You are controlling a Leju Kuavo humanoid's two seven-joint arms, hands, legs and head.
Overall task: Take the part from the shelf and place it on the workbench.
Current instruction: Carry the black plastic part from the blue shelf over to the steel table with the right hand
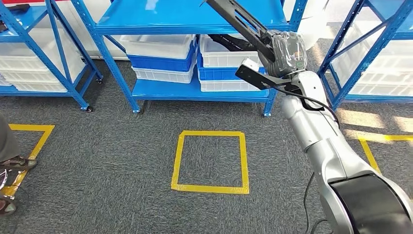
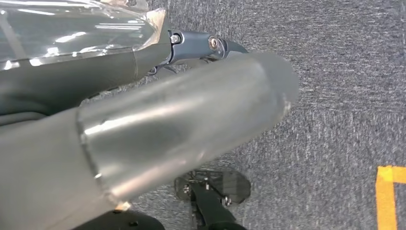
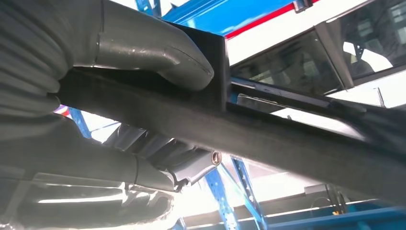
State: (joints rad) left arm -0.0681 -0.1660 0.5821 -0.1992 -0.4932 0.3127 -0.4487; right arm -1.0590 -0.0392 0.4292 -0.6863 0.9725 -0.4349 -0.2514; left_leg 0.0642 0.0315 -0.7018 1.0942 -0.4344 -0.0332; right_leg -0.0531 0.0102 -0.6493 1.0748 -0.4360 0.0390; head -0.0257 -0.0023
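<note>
The right robot hand (image 1: pixel 287 51) has its thumb and fingers wrapped tight round a long black part (image 1: pixel 238 19), raised before the blue shelf (image 1: pixel 190 22).

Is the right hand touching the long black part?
Touching. In the right wrist view the thumb presses on the black part, with fingers curled beneath it; the right hand holds it.

The shelf (image 1: pixel 190 22) is bright blue, its bins (image 1: pixel 160 46) white, with blue ones between. The part (image 1: pixel 243 24) is black. The right hand (image 1: pixel 287 51) is grey under a clear glossy cover, on a silver arm (image 1: pixel 321 141). Yellow tape (image 1: pixel 210 161) squares mark the speckled dark grey carpet (image 1: pixel 107 161).
</note>
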